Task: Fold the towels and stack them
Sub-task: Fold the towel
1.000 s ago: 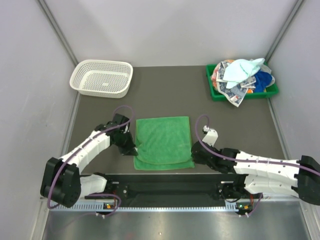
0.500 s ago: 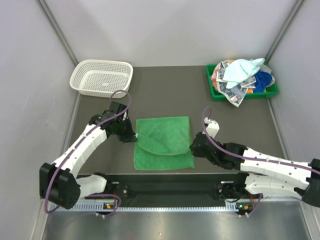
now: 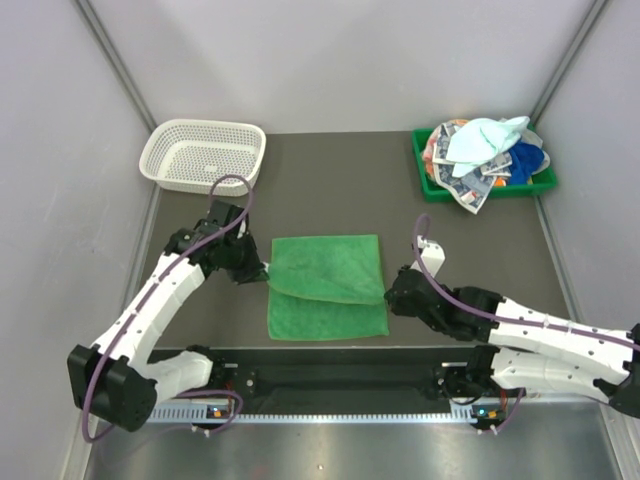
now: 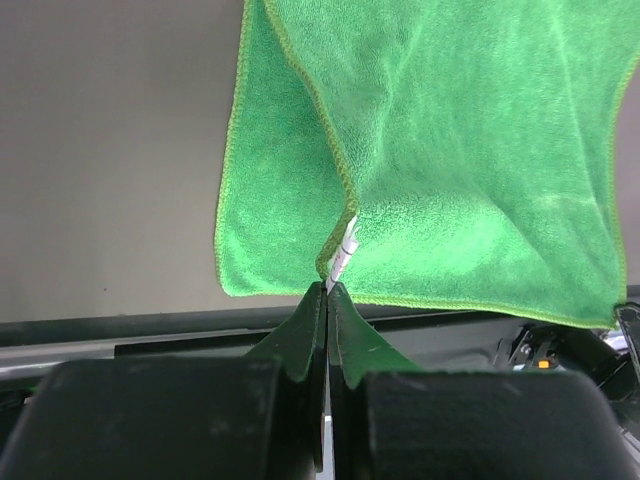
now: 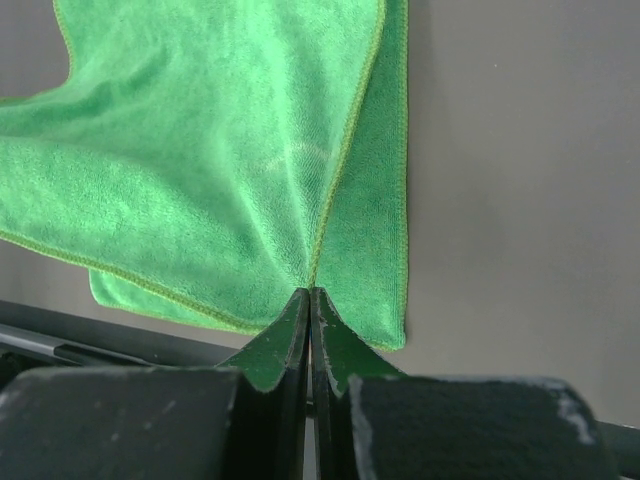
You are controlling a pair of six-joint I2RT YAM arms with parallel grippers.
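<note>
A bright green towel (image 3: 330, 300) lies on the dark mat between my arms, and the near edge of its top layer is lifted off the layer beneath. My left gripper (image 3: 262, 272) is shut on the towel's left corner, and a white tag shows at the pinch (image 4: 328, 285). My right gripper (image 3: 390, 293) is shut on the right corner (image 5: 310, 290). In both wrist views the green towel (image 4: 450, 150) (image 5: 200, 150) fans out from the closed jaws, with the lower layer flat underneath. Several other towels (image 3: 485, 150) are heaped at the back right.
The heap sits in a green plastic tray (image 3: 430, 187) in the back right corner. A white mesh basket (image 3: 205, 155) stands empty at the back left. Grey walls close in both sides, and the black base rail (image 3: 340, 380) runs along the near edge.
Both grippers have moved away from the near edge toward the back, carrying the towel's near corners with them. The top layer now covers less of the layer beneath.
</note>
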